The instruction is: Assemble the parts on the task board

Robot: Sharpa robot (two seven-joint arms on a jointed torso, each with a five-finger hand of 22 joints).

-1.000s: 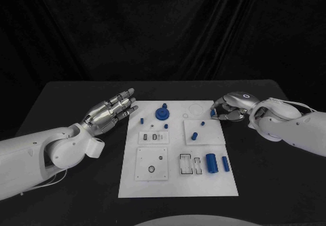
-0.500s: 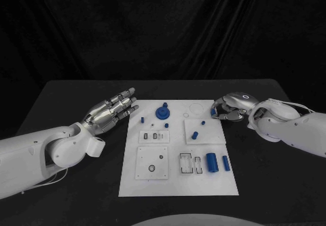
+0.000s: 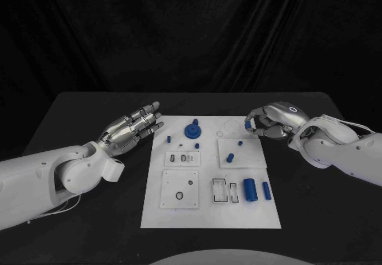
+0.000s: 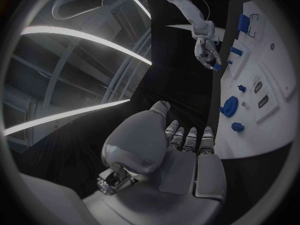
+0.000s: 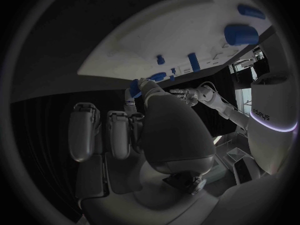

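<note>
The white task board [image 3: 208, 216] lies in the middle of the table. On it are a round blue part [image 3: 192, 132], small blue pegs [image 3: 229, 158] and two blue cylinders [image 3: 249, 190]. My right hand [image 3: 270, 122] hovers over the board's far right corner, fingers curled, pinching a small blue part [image 3: 248, 126] between thumb and finger. The right wrist view shows that blue part [image 5: 134, 89] at the fingertips, with the board [image 5: 187, 35] beyond. My left hand [image 3: 132, 129] is held flat with fingers apart just off the board's far left edge, holding nothing.
A raised white plate [image 3: 239, 153] on the board carries two pegs. Recessed slots [image 3: 223, 191] sit next to the cylinders, and a square plate with holes [image 3: 179, 189] is at the near left. Black table [image 3: 88, 232] surrounds the board.
My right hand has lifted slightly toward the far edge with the small blue part in its fingers. The left hand has stayed almost still.
</note>
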